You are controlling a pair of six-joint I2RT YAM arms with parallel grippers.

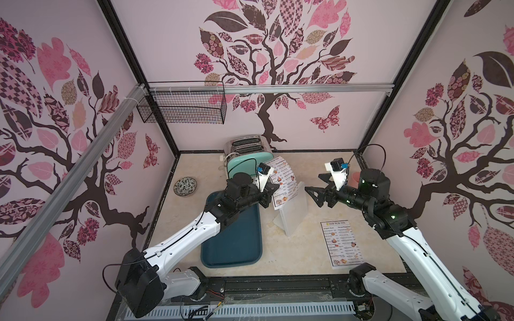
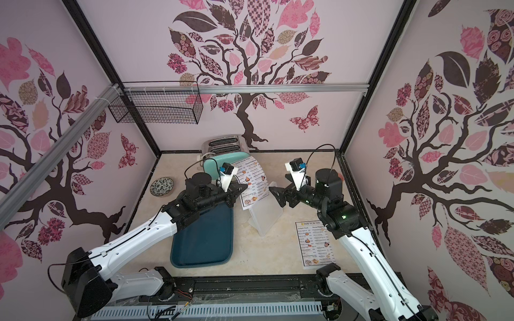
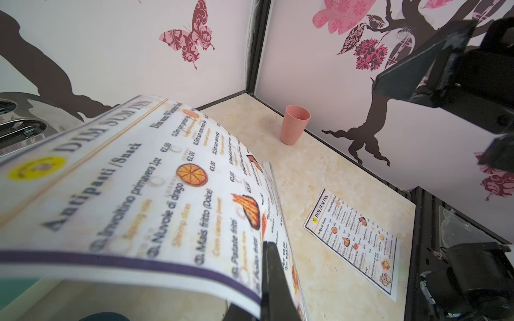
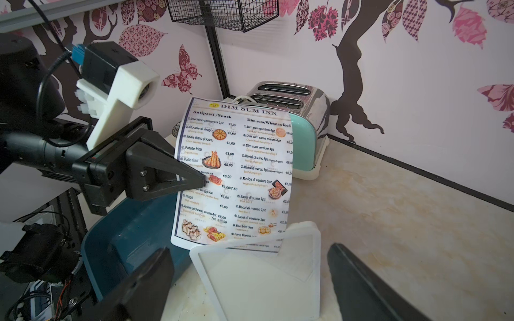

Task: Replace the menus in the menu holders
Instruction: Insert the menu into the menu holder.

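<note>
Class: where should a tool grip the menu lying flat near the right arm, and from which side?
Its near short edge, from the front. The flat menu lies tight on the table, so nothing pinches from above; that edge sits by the front rim, where sliding it over probably frees it.

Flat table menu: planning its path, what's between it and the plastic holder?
Bare beige tabletop separates flat paper menu from white plastic holder, in both top views.

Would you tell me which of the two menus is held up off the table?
The menu pinched in the left hand, bottom edge at the holder; the other menu lies flat on the table.
</note>
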